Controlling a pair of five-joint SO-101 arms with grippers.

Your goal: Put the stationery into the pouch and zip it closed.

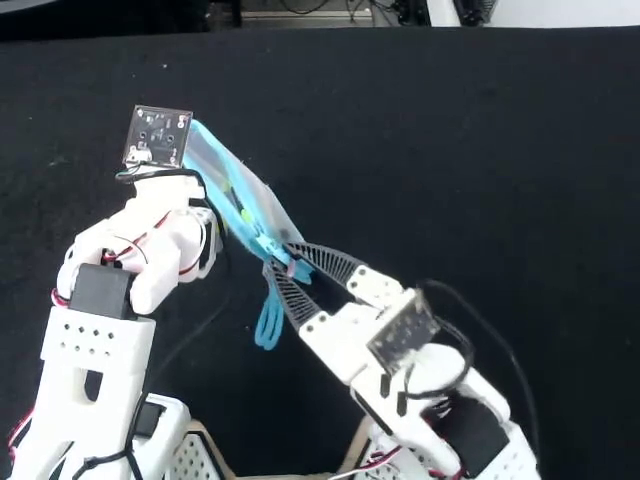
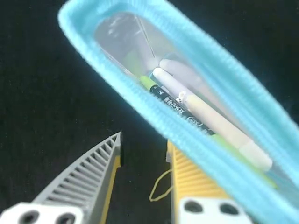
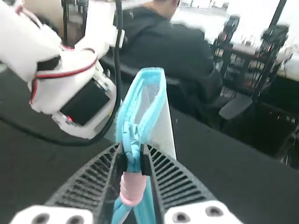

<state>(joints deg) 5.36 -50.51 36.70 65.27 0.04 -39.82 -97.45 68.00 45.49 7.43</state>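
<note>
Obs: right gripper pinches pouch at zip end; left gripper jaws spread, pouch resting across one. pens inside. Risk: w/o counter-grip (left not clamping) pouch drags along when pulled, won't close.

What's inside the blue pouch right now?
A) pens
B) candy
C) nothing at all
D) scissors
A: the left wrist view shows several pens lying inside the pouch, seen through its open mouth.
</note>
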